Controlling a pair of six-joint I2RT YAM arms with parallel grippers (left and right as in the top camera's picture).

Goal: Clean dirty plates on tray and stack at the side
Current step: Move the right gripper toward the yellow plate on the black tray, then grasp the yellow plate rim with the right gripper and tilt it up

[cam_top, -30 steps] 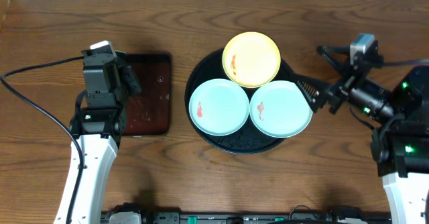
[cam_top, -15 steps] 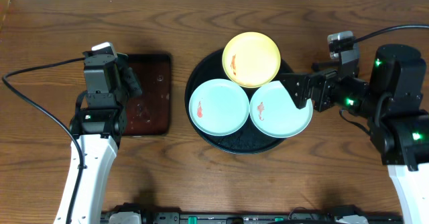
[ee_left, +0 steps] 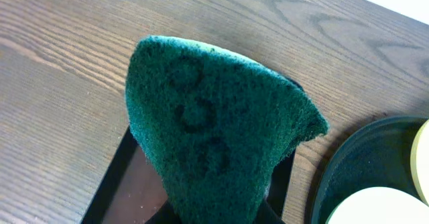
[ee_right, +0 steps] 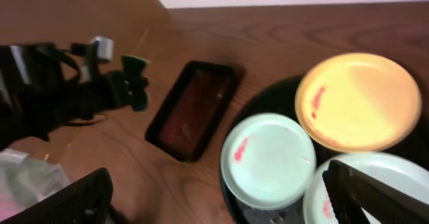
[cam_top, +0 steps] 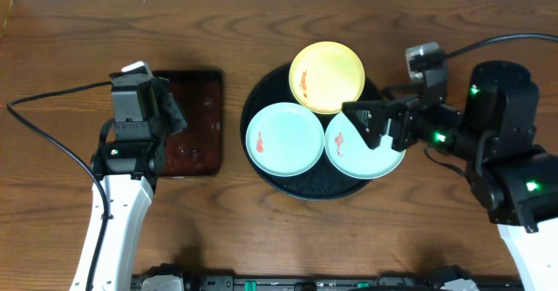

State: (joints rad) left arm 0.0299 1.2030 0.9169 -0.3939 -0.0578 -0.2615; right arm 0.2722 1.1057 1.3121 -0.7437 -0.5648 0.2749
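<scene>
Three plates lie on the round black tray (cam_top: 261,171): a yellow plate (cam_top: 327,76) at the back, a mint plate (cam_top: 284,138) front left and a second mint plate (cam_top: 349,152) front right. Each carries a red-orange smear. My right gripper (cam_top: 366,127) hovers open over the right mint plate, covering part of it. The right wrist view shows its fingers spread wide at the bottom corners, with the left mint plate (ee_right: 268,160) between them. My left gripper (cam_top: 168,110) is shut on a dark green scouring sponge (ee_left: 214,130), held above the brown tray.
A rectangular dark reddish-brown tray (cam_top: 199,125) lies left of the black tray, under the left gripper. Cables trail from both arms across the wooden table. The table's far edge runs behind the yellow plate.
My right arm has swung left, from beside the tray to over the right mint plate, jaws wide. The left arm and sponge have barely moved.
</scene>
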